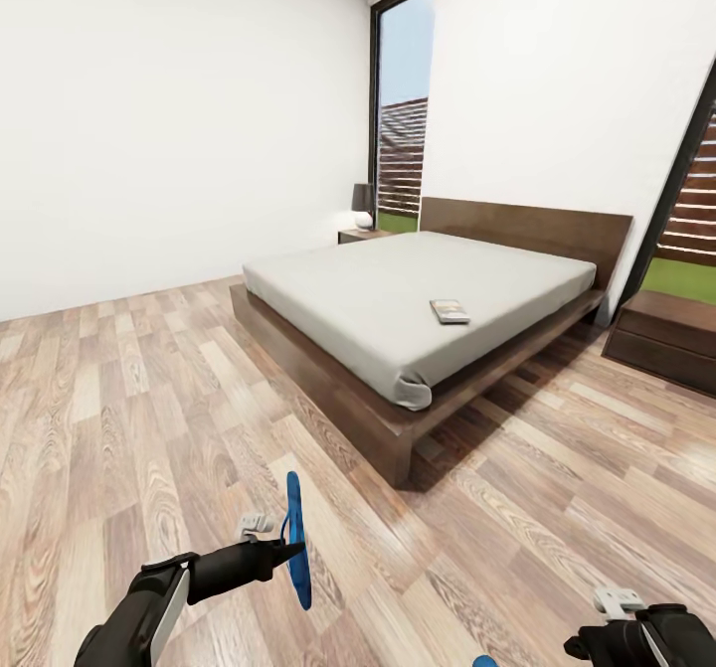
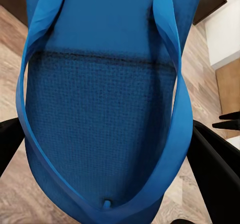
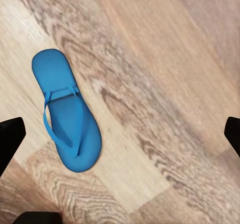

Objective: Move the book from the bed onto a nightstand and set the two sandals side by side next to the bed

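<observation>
The left gripper (image 1: pixel 290 551) is grasping one blue sandal (image 1: pixel 295 540), holding it on edge above the wood-plank floor (image 1: pixel 129 428) short of the bed's foot corner; in the left wrist view the sandal's strapped face (image 2: pixel 105 124) is sitting between the dark fingers (image 2: pixel 220 169). The right gripper (image 3: pixel 120 134) is standing released, jaws spread wide, above the second sandal (image 3: pixel 67 116), which is lying flat, straps up, on the floor. The book (image 1: pixel 449 311) is lying on the bed (image 1: pixel 418 299), near its right edge. One nightstand (image 1: pixel 668 339) is standing just beside the bed's right side; another (image 1: pixel 363 236), carrying a lamp (image 1: pixel 364 205), is standing at the far side.
</observation>
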You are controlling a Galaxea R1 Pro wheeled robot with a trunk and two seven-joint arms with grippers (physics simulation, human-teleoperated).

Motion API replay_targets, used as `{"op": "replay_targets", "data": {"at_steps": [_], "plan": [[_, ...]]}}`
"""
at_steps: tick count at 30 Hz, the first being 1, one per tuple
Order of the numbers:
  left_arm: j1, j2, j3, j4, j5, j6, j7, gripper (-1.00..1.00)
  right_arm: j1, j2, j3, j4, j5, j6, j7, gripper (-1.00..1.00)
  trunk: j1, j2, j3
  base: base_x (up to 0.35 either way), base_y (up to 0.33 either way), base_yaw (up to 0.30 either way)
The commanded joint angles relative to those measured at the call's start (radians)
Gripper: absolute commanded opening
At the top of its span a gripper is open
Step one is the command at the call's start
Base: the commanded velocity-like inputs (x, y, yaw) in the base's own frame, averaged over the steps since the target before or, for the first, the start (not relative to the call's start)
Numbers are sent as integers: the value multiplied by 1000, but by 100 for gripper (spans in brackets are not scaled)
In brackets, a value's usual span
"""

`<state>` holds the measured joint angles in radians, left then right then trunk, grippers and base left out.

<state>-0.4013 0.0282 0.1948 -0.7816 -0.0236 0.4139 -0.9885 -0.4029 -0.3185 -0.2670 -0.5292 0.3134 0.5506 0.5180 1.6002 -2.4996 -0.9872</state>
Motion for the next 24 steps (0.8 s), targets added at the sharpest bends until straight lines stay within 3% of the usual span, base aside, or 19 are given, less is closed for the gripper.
{"op": "replay_targets", "data": {"at_steps": [1, 9, 24], "plan": [[-1, 0, 3, -1, -2, 8, -5, -100, -1, 1, -6, -2, 10, 3, 10, 100, 0, 0, -1, 0, 0, 0], [-1, -1, 3, -1, -1, 8, -6, -100, -1, 1, -8, -2, 10, 3, 13, 100, 0, 0, -1, 0, 0, 0], [-1, -1, 3, -1, -1, 8, -6, -100, -1, 1, -9, -2, 10, 3, 11, 100, 6, -3, -51, 0, 0, 0]]}}
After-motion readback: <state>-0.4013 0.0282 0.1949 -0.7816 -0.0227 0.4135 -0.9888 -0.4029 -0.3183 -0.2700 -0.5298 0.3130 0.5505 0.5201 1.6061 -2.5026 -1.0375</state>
